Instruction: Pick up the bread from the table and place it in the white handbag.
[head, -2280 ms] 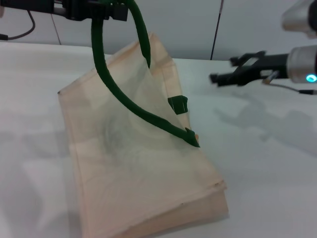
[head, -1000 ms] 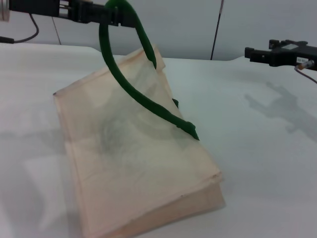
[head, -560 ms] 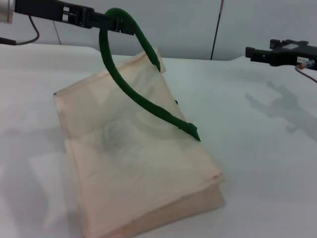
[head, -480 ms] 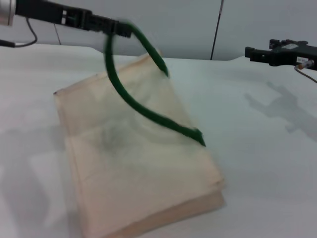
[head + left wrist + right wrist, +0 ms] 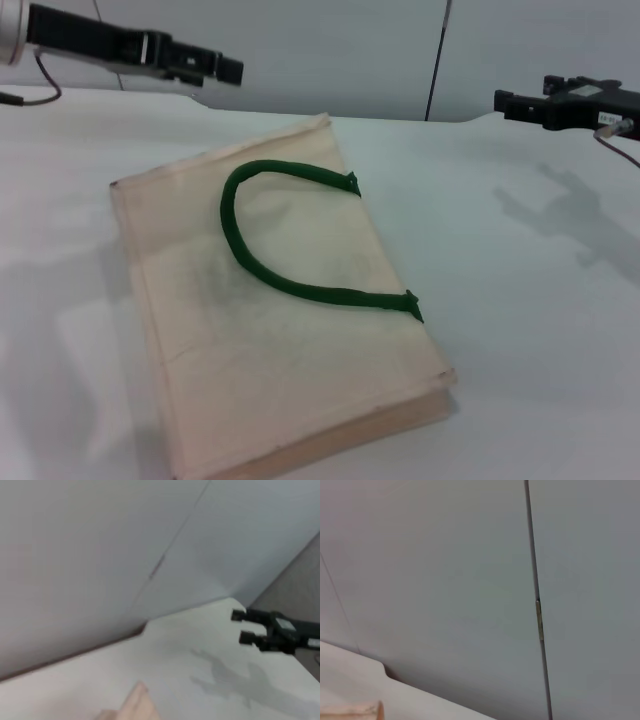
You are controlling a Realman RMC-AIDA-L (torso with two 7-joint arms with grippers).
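The white handbag (image 5: 270, 330) lies flat on the table (image 5: 530, 310), its dark green handle (image 5: 262, 262) resting in a loop on its top face. A corner of the bag shows in the left wrist view (image 5: 134, 707) and in the right wrist view (image 5: 357, 710). The bread is hidden in every view. My left gripper (image 5: 225, 72) hangs open and empty in the air above the table's far left, behind the bag. My right gripper (image 5: 505, 104) is open and empty, raised at the far right; it also shows in the left wrist view (image 5: 241, 626).
A grey wall with a vertical seam (image 5: 436, 60) stands behind the table. Bare tabletop lies to the right of the bag and to its left (image 5: 50, 250).
My left gripper has let go of the green handle and drawn back to the left. The handle has dropped and the bag has fallen flat. The right arm has moved a little to the right and then held still.
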